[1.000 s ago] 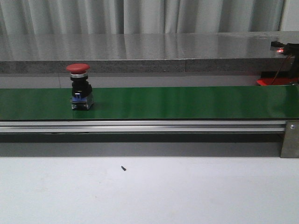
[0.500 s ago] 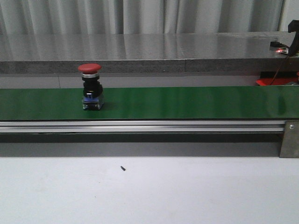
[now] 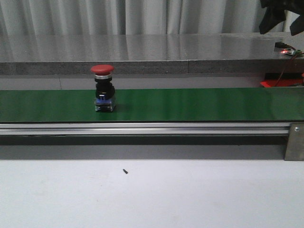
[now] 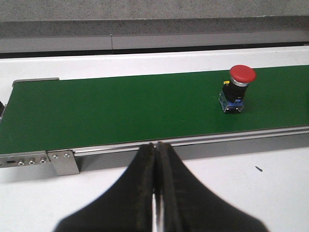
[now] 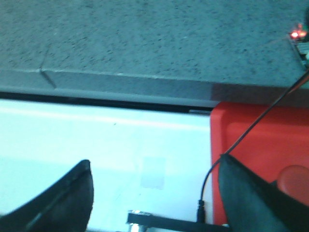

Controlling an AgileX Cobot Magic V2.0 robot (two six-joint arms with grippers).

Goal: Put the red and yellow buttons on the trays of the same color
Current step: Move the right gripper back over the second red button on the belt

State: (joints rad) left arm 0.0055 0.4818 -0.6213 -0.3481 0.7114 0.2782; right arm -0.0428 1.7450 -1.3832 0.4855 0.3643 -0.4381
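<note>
Front view: a red mushroom-capped push button on a black body [image 3: 103,89] stands upright on the green conveyor belt [image 3: 199,104], left of centre, beyond the white table [image 3: 190,194]; left wrist view: the left pincer [image 4: 155,159] is pressed together, empty; right wrist view: the right pincer [image 5: 153,180] is spread wide beside a red plastic tray [image 5: 256,145].

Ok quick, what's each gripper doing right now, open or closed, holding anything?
Left gripper: closed, holding nothing.
Right gripper: open, holding nothing.
</note>
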